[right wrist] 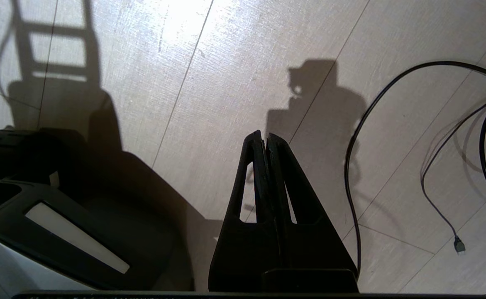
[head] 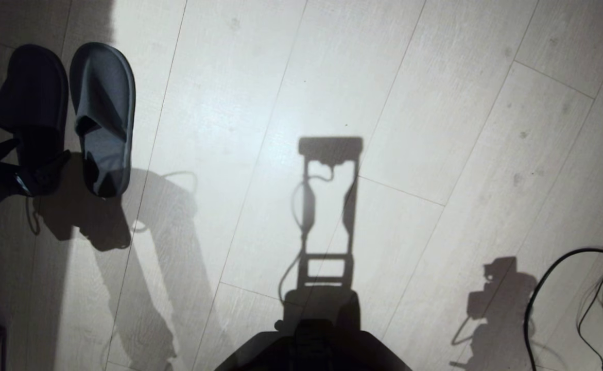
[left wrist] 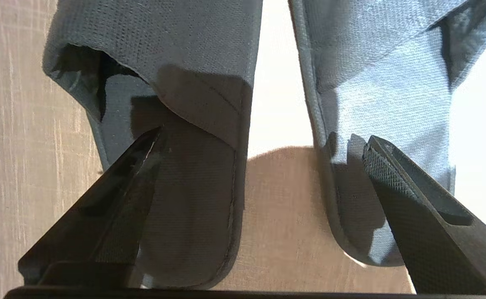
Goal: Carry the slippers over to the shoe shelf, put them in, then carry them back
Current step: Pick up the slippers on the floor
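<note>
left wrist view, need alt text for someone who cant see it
The left gripper is wide open just above the heel ends of two dark blue-grey slippers lying side by side on a pale wood floor. One finger is over each slipper, gripping neither.

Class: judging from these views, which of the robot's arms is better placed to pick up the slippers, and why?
Left. Its open end effector straddles the heels of the dark blue-grey fabric slippers; the right end effector is shut above bare pale wooden floor.
</note>
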